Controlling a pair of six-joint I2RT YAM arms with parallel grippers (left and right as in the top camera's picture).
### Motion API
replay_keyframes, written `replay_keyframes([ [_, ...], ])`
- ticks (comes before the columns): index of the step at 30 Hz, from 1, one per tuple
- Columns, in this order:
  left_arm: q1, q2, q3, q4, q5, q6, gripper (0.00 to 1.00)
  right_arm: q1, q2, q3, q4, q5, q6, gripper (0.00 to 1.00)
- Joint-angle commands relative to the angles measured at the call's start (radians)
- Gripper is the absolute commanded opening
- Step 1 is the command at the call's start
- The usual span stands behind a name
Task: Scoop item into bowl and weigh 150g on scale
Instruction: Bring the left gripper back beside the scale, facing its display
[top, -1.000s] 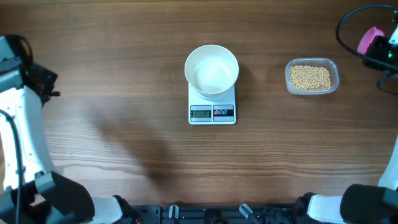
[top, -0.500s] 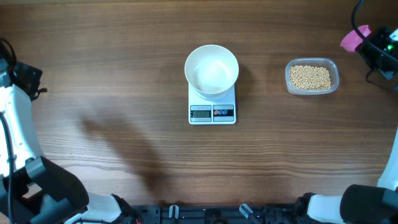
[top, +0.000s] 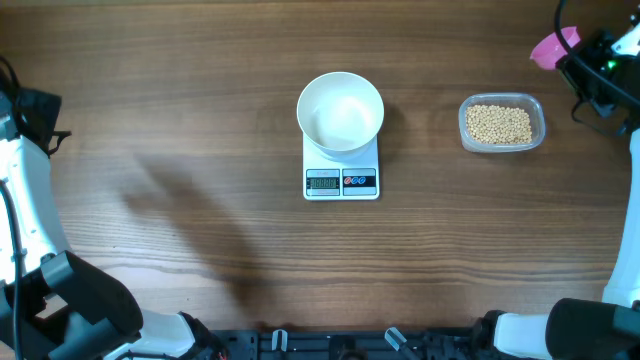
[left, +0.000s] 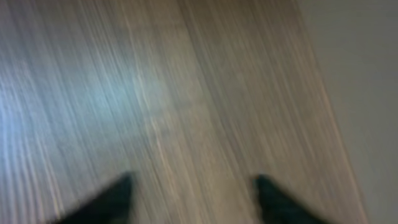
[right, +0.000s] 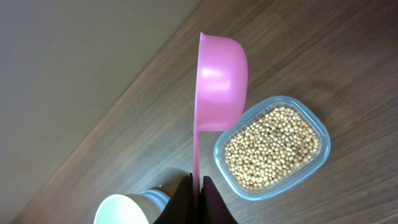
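Observation:
The white bowl (top: 340, 110) sits empty on the white scale (top: 341, 178) at mid-table. The tan beans (top: 499, 124) fill a clear tub to the right. In the right wrist view my right gripper (right: 197, 186) is shut on the thin handle of a pink scoop (right: 221, 81), whose empty cup hangs on edge above the far-left end of the beans (right: 270, 148); the bowl (right: 124, 210) shows at the bottom left. Overhead, the scoop (top: 552, 46) is at the far right, behind the tub. My left gripper (left: 194, 196) is open over bare wood, blurred by motion.
The clear plastic tub (top: 537, 124) holding the beans stands about a hand's width right of the scale. My left arm (top: 28, 150) runs along the left table edge. The table's far edge (right: 124, 93) lies just behind the scoop.
My right gripper has carried the pink scoop leftward and toward the far edge, closer to the tub. The left arm has drawn back to the left edge of the table.

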Motion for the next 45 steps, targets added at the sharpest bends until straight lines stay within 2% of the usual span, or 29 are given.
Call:
replay_keyframes([
  [1, 0.002, 0.011, -0.003, 0.003, 0.116, -0.027, 1.00, 0.004, 0.013, -0.008, 0.006, 0.018, -0.037, 0.04],
  [6, 0.001, 0.011, -0.003, -0.011, 0.167, -0.027, 1.00, 0.004, 0.013, -0.008, 0.009, 0.018, -0.093, 0.04],
  [9, -0.001, 0.011, -0.003, -0.007, 0.267, -0.050, 1.00, 0.004, 0.013, -0.008, 0.009, 0.019, -0.150, 0.04],
  [12, -0.011, 0.011, -0.003, -0.007, 0.356, -0.179, 1.00, 0.003, 0.013, -0.008, 0.008, 0.026, -0.172, 0.04],
  [14, -0.026, 0.011, -0.003, -0.007, 0.361, -0.283, 1.00, 0.003, 0.013, -0.008, 0.008, 0.040, -0.172, 0.04],
  [17, -0.052, 0.011, -0.003, -0.002, 0.360, -0.372, 1.00, 0.003, 0.013, -0.008, 0.006, 0.072, -0.172, 0.04],
  [26, -0.106, 0.011, -0.003, 0.025, 0.345, -0.378, 1.00, -0.019, 0.013, -0.008, 0.010, 0.131, -0.172, 0.04],
  [31, -0.106, 0.011, -0.003, 0.035, 0.344, -0.377, 1.00, -0.032, 0.013, -0.008, 0.063, 0.126, -0.227, 0.04],
  [32, -0.106, 0.011, -0.003, 0.034, 0.332, -0.374, 1.00, -0.032, 0.013, -0.008, 0.079, 0.115, -0.234, 0.04],
  [34, -0.103, 0.011, -0.003, 0.056, 0.199, -0.375, 1.00, -0.032, 0.014, -0.008, 0.118, 0.047, -0.281, 0.05],
  [38, -0.099, 0.011, -0.003, 0.087, 0.106, -0.374, 1.00, -0.032, 0.018, -0.008, 0.139, -0.077, -0.298, 0.04],
  [41, -0.094, 0.011, -0.003, 0.090, 0.132, -0.374, 1.00, -0.032, 0.024, -0.008, 0.097, -0.093, -0.309, 0.04],
  [45, -0.103, 0.011, -0.003, 0.085, 0.239, -0.343, 1.00, -0.032, 0.034, -0.008, 0.037, -0.048, -0.457, 0.04],
])
